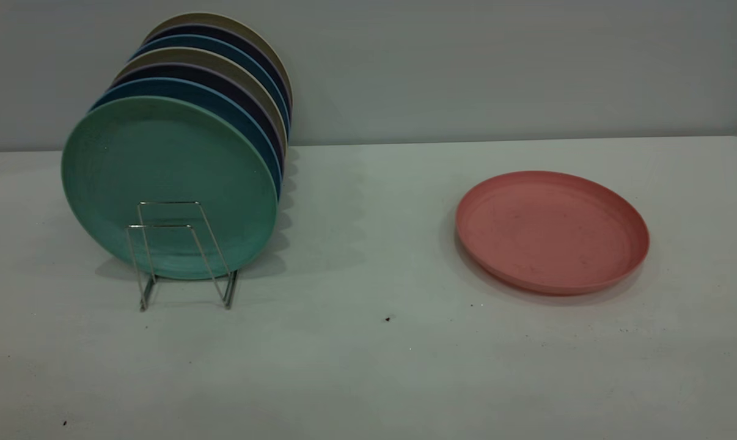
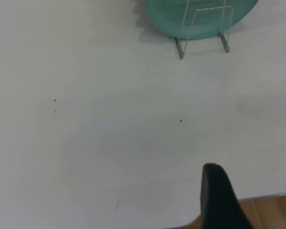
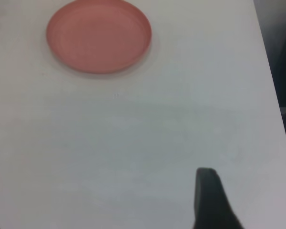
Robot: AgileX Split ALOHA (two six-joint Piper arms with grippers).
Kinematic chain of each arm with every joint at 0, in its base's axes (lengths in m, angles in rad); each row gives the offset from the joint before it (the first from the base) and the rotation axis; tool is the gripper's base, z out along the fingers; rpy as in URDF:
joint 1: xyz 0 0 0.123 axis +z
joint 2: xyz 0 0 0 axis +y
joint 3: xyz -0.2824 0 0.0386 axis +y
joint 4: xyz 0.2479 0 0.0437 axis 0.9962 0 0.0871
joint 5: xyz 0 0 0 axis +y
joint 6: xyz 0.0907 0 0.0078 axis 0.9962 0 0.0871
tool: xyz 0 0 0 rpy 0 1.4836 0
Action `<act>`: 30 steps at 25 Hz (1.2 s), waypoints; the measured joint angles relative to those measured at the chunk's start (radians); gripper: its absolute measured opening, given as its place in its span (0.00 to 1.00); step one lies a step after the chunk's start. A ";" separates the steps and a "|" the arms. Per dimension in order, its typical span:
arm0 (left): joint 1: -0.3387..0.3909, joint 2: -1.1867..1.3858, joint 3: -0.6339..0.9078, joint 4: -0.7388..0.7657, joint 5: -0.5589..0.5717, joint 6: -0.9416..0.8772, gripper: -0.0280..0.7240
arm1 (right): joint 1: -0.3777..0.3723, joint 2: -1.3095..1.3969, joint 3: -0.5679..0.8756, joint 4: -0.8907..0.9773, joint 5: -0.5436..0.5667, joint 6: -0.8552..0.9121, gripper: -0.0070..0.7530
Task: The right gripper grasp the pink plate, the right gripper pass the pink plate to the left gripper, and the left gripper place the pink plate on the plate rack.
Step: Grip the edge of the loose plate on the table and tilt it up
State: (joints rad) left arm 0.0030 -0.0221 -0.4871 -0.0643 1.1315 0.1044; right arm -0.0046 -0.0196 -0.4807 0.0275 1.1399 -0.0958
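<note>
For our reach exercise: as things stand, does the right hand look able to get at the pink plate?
Probably yes. The pink plate lies flat on the table, alone, and the right wrist view shows only bare surface between it and the right hand. The low rim may make the grip awkward.

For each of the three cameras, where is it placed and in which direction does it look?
Exterior view: above the table's near side, facing the plate rack with its stacked plates and the flat pink plate; no arm shows.
Left wrist view: above the table's near edge, looking toward the rack; one finger shows.
Right wrist view: above the table, looking toward the pink plate; one finger shows.
Shared: each wrist view repeats one exterior object.
</note>
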 joint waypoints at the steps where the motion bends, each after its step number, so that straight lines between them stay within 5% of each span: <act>1: 0.000 0.000 0.000 0.000 0.000 0.000 0.57 | 0.000 0.000 0.000 0.000 0.000 0.000 0.56; 21: 0.000 0.000 -0.001 -0.006 -0.003 -0.001 0.57 | 0.000 0.000 -0.002 0.001 -0.012 -0.013 0.56; 30: 0.000 0.177 -0.052 -0.066 -0.211 -0.017 0.57 | 0.000 0.229 -0.016 0.187 -0.352 -0.163 0.56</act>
State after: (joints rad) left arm 0.0030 0.1544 -0.5387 -0.1301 0.9204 0.0875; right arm -0.0046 0.2096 -0.4963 0.2142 0.7882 -0.2589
